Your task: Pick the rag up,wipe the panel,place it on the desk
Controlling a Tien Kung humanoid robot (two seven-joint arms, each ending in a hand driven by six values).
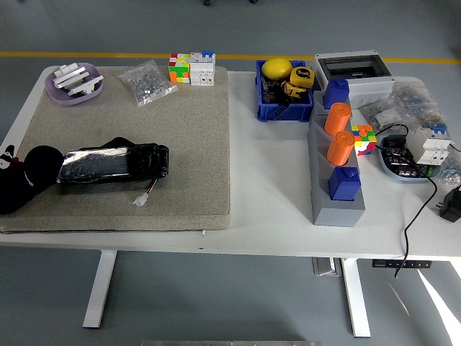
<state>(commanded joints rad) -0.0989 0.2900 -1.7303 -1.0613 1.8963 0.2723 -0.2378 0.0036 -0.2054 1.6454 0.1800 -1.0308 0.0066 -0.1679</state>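
A black rag sits at the counter's (274, 180) left edge, and whether the left hand's fingers, out of view, grip anything cannot be told. One black wrapped panel (112, 164) lies just right of it on one mat (137, 130). Farther right stand two orange cylinders (338, 133) and two blue blocks (340, 137).

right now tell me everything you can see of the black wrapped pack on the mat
The black pack is a long, flat block wrapped in glossy, crinkled black film that catches the light. It lies flat on the beige mat, lengthwise left to right, near the mat's front left. Its left end touches a black rag. Thin wires run from its right front to a small white plug lying on the mat.
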